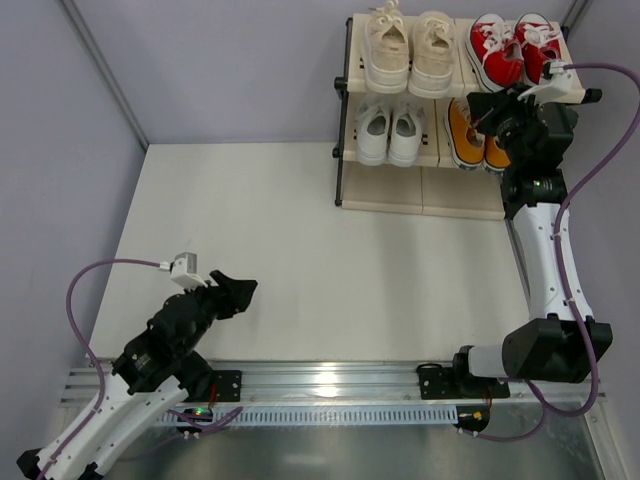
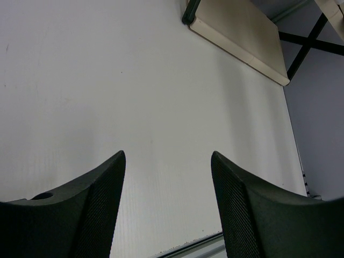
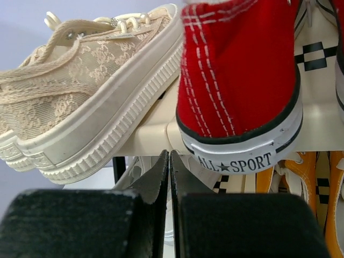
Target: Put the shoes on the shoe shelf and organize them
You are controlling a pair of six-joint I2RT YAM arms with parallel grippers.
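The shoe shelf [image 1: 420,195] stands at the table's back right. On its top tier are the cream-beige pair [image 1: 408,50] and the red pair [image 1: 512,50]. On the middle tier are the white pair [image 1: 390,135] and the orange-yellow pair [image 1: 466,135]. My right gripper [image 1: 487,115] is at the shelf front by the orange pair. In the right wrist view it [image 3: 170,157] is shut and empty, just below the top panel [image 3: 153,134], between a cream shoe [image 3: 91,91] and a red heel [image 3: 242,70]. My left gripper [image 1: 240,290] is open and empty over the table [image 2: 167,161].
The shelf's bottom tier [image 2: 242,32] holds nothing. Grey walls close in the table on the left, back and right. A metal rail [image 1: 330,380] runs along the near edge between the arm bases.
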